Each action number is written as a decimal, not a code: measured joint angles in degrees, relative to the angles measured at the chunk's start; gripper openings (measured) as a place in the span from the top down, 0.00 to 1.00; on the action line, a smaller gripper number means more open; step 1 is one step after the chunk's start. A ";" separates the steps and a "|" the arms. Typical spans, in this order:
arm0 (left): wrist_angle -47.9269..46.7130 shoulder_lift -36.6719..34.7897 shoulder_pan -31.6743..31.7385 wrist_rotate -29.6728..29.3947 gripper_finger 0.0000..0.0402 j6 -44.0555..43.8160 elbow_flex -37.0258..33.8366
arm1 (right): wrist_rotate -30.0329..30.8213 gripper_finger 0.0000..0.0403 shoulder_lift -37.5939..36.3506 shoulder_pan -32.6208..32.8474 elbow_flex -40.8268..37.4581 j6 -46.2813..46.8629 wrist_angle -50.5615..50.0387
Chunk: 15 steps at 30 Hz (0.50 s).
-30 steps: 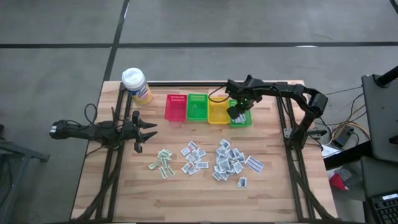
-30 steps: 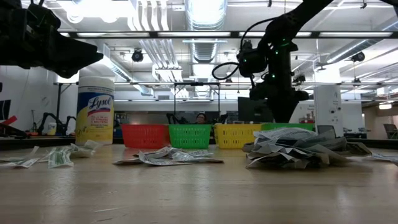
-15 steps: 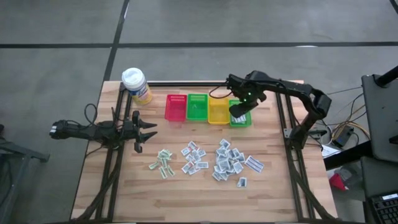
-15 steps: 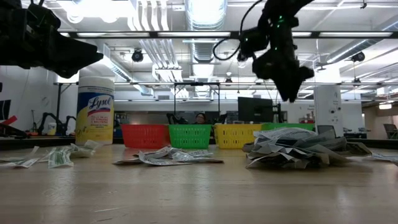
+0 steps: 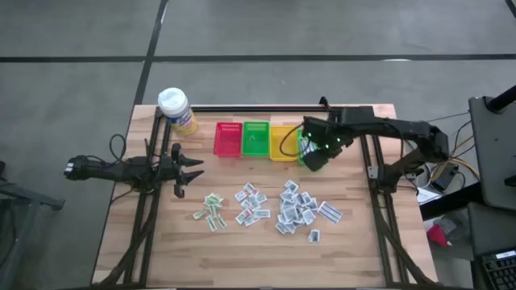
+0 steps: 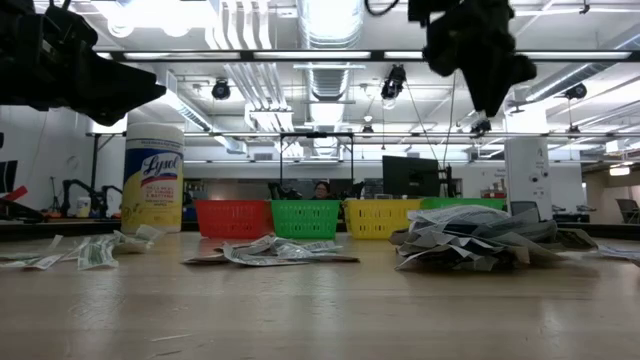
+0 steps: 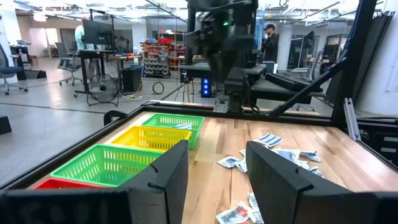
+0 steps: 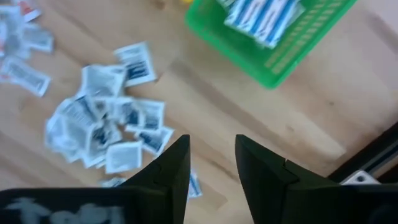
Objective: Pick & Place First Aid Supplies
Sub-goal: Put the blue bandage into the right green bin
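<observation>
The first aid supplies are small white packets lying flat on the wooden table in three loose heaps (image 5: 211, 210), (image 5: 251, 203), (image 5: 300, 209). A few more lie inside the rightmost green basket (image 8: 283, 37). My right gripper (image 8: 211, 163) hangs high over the near side of that basket (image 5: 303, 150), pointing down, open, with nothing between its fingers. In the low view it shows near the picture's top (image 6: 490, 62). My left gripper (image 5: 190, 167) waits level at the table's left side, open and empty (image 7: 214, 174).
Red (image 5: 227, 138), green (image 5: 256, 138) and yellow (image 5: 282, 142) baskets stand in a row at the table's far side, left of the rightmost green one. A yellow wipes canister with a white cap (image 5: 176, 109) stands at the far left corner. Bare wood lies toward the near edge.
My right gripper has risen well clear of the rightmost green basket and has drifted a little toward the table's near and right edges, while its arm swung out to the right. The packets on the table lie as before.
</observation>
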 joint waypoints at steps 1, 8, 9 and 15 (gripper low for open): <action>0.00 0.00 -0.01 0.00 0.61 0.01 0.00 | -0.01 0.69 -0.51 1.35 -0.02 0.91 -0.07; 0.00 0.00 0.00 0.00 0.61 0.01 0.00 | -0.42 0.68 -1.86 9.99 -0.04 8.04 -0.63; 0.00 0.00 0.01 0.00 0.61 0.01 0.00 | -1.04 0.68 -1.84 11.05 -0.04 8.88 -0.63; 0.00 0.00 0.02 0.00 0.61 0.01 0.00 | -3.14 0.67 -0.87 16.54 -0.27 14.81 -0.72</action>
